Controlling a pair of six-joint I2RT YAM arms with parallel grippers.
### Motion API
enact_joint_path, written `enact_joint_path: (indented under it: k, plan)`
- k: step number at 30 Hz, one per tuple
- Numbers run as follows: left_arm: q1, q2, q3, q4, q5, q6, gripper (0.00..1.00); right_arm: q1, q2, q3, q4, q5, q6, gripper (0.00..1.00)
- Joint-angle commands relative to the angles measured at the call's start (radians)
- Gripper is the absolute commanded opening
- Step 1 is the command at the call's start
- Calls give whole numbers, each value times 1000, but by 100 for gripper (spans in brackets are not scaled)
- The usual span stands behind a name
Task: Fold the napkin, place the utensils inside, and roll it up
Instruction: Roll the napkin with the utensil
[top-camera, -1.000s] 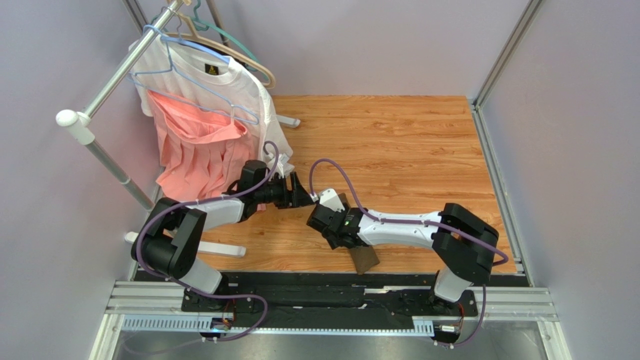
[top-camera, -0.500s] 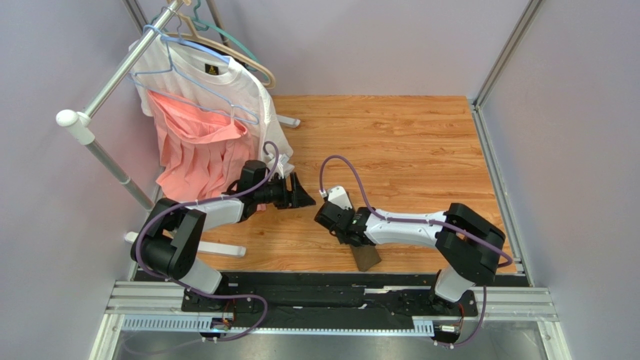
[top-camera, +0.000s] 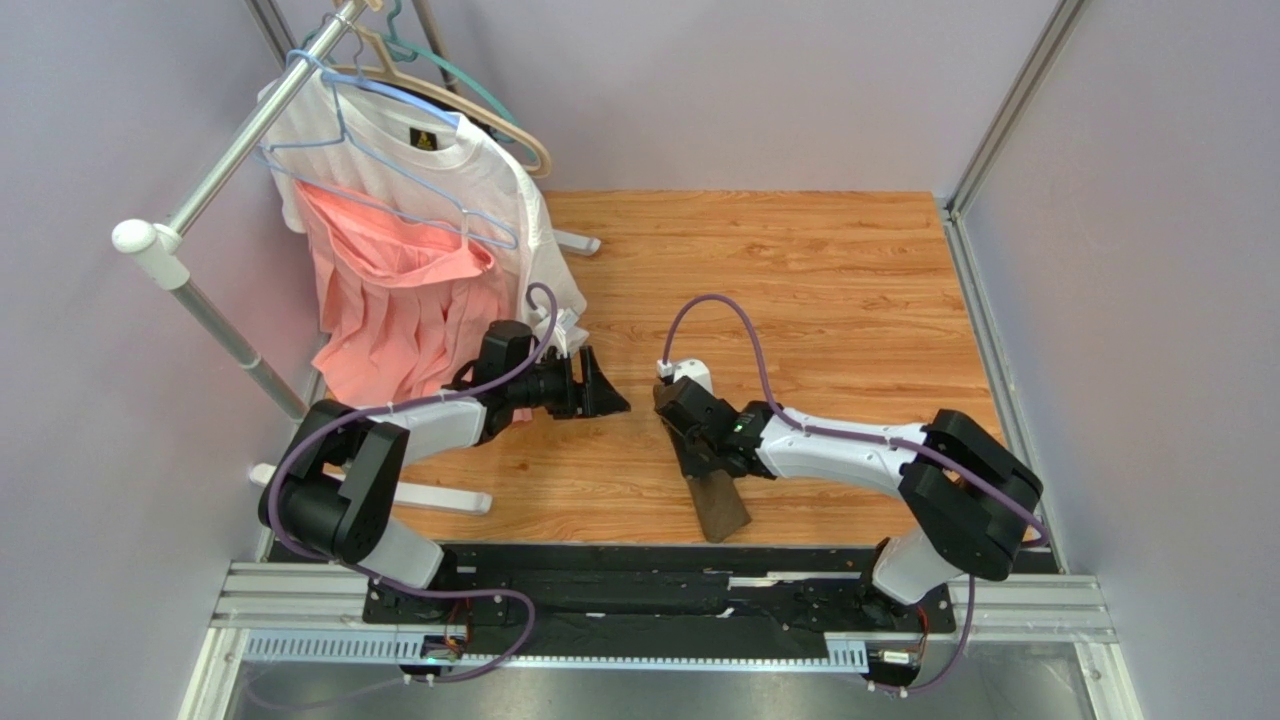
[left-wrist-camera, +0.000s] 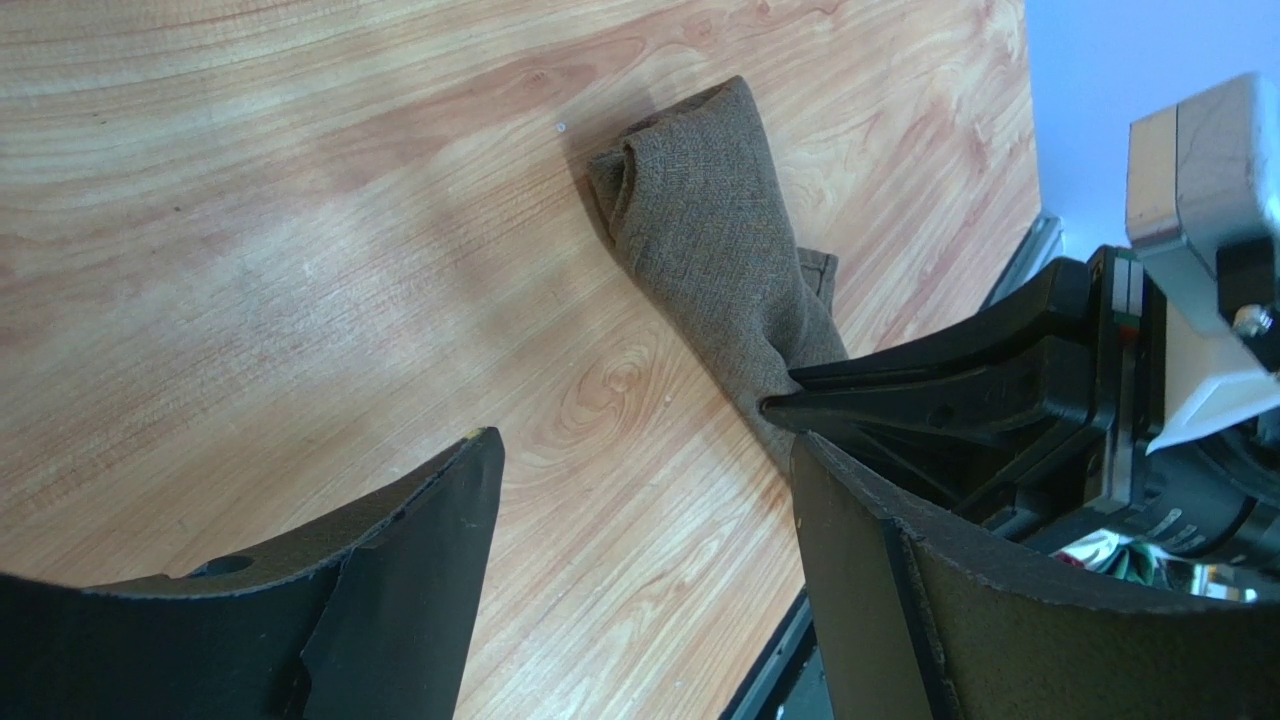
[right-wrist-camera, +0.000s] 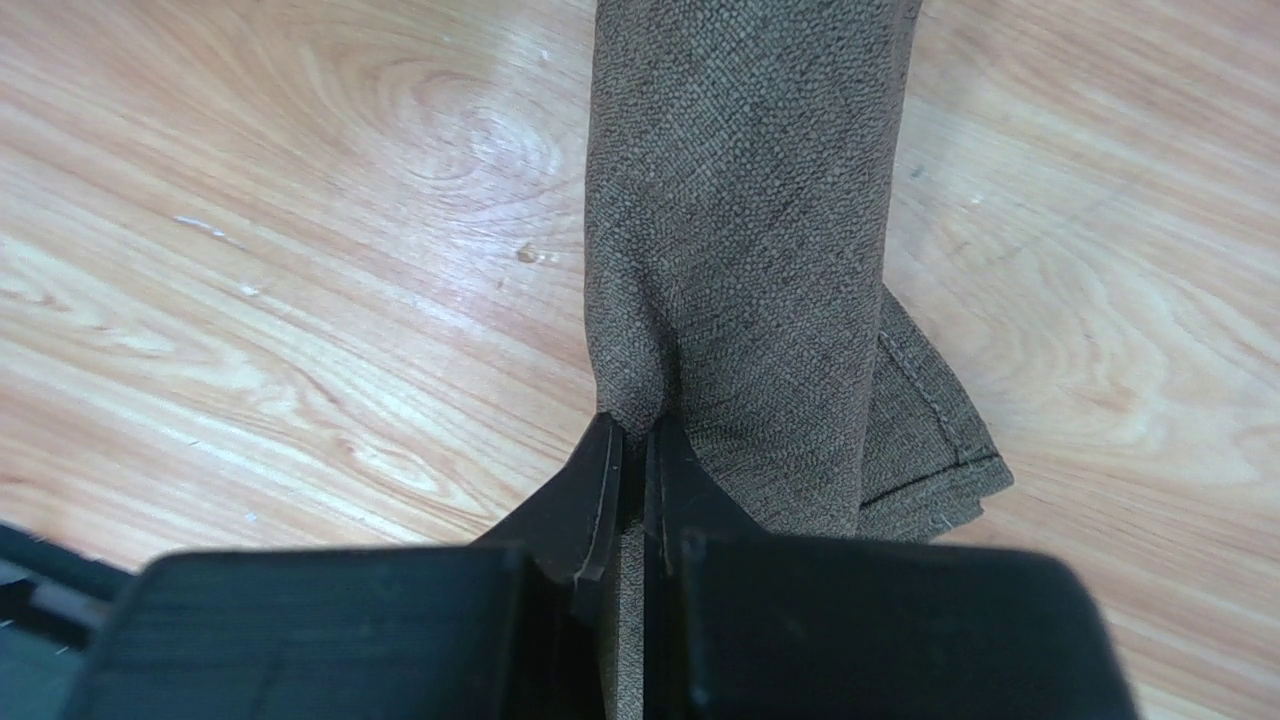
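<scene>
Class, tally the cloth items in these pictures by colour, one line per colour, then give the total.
Olive-brown: 1, the rolled napkin
White: 1, the T-shirt on a hanger
Pink: 1, the garment on a hanger
Total: 3

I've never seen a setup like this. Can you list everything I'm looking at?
table: one, light wood, under everything.
napkin: one, dark olive-brown, rolled up, near the table's front edge.
clothes rack: one, pale metal, far left.
T-shirt: one, white, hanging on the rack.
pink garment: one, hanging in front of the T-shirt.
hangers: several, blue, tan and teal, on the rack.
arms: two, white and black with purple cables, bases at the near edge.
left hand: one, black, open, over bare wood.
right hand: one, black, shut on a fold of the napkin.
</scene>
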Motion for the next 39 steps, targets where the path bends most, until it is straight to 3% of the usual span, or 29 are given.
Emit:
enact_joint_path:
  k: [1, 19, 33, 39]
  plan:
    - [6, -29, -4, 2, 3, 25, 79, -45, -38, -47, 110, -201, 22, 0]
    - [6, -19, -8, 14, 7, 27, 79, -295, -147, -238, 402, -605, 107, 0]
    - [6, -22, -5, 8, -8, 19, 79, -447, -186, -295, 479, -819, 116, 0]
    - [6, -25, -5, -4, -12, 22, 79, -502, -149, -311, 463, -829, 64, 0]
